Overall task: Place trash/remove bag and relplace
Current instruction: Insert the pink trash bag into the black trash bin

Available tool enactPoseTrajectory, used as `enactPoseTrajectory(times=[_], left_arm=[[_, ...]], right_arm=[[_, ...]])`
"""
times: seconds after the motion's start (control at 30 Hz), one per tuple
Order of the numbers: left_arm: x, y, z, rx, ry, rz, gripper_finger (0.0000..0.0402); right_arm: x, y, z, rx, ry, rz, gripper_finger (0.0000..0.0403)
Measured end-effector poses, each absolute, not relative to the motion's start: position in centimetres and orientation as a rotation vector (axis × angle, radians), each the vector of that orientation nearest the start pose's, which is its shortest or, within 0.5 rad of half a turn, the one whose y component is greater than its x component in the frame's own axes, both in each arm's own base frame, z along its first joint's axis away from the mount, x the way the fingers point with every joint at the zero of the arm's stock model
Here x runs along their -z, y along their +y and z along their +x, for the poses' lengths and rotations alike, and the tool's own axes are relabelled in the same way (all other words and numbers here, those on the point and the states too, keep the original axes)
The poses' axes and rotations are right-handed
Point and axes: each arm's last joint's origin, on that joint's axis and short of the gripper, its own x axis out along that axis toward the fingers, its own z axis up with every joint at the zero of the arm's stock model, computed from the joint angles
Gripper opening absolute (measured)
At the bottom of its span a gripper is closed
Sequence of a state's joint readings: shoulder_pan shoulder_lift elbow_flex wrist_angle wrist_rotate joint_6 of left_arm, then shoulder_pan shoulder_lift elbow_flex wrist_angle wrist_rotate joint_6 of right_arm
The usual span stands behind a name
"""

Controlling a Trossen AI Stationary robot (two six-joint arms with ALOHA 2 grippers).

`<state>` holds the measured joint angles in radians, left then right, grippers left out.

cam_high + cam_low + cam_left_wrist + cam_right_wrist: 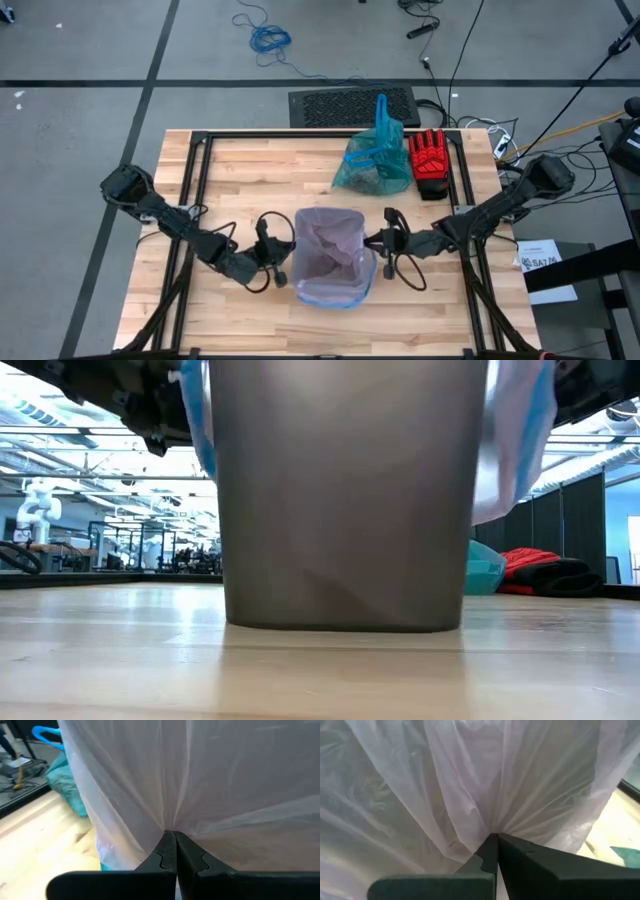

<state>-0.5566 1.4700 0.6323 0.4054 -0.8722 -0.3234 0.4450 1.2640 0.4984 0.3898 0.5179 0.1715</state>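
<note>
- A robotics lab or test hall; the wooden table (pixel 250 160), with a dark metal frame on its top, stands over grey carpet crossed by dark tape lines
- Beyond the table's far edge, a black floor mat (pixel 352 105) and a loose blue cable (pixel 268 38) lie on the carpet; more cables and a power strip (pixel 502 143) sit off its right side
- Level across the table, a long open hall with ceiling strip lights (pixel 100 435); a white robot (pixel 36 505) stands far back; dark partition curtains (pixel 565 525) at right
</note>
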Motion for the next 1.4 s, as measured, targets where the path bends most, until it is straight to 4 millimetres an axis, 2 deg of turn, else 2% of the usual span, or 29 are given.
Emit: enactPoseTrajectory(times=[0.43, 0.7, 0.83, 1.17, 1.4], left_arm=[[-18.3, -10.9, 25.7, -0.423, 0.332, 0.036, 0.0000], [-17.9, -10.1, 25.7, -0.455, 0.378, 0.067, 0.0000], [-17.8, -9.8, 25.7, -0.497, 0.384, 0.090, 0.0000], [-17.7, -9.5, 25.5, -0.570, 0.382, 0.127, 0.0000], [-17.5, -9.3, 25.4, -0.603, 0.393, 0.155, 0.0000]], right_arm=[[-19.5, 4.9, 24.2, 0.212, 0.340, -0.068, 0.0000], [-19.4, 2.8, 24.6, 0.209, 0.352, -0.059, 0.0000], [-19.4, 2.7, 24.6, 0.191, 0.354, -0.048, 0.0000], [-19.4, 4.2, 24.4, 0.131, 0.353, -0.011, 0.0000], [-19.4, 3.7, 24.5, 0.153, 0.355, -0.041, 0.0000]])
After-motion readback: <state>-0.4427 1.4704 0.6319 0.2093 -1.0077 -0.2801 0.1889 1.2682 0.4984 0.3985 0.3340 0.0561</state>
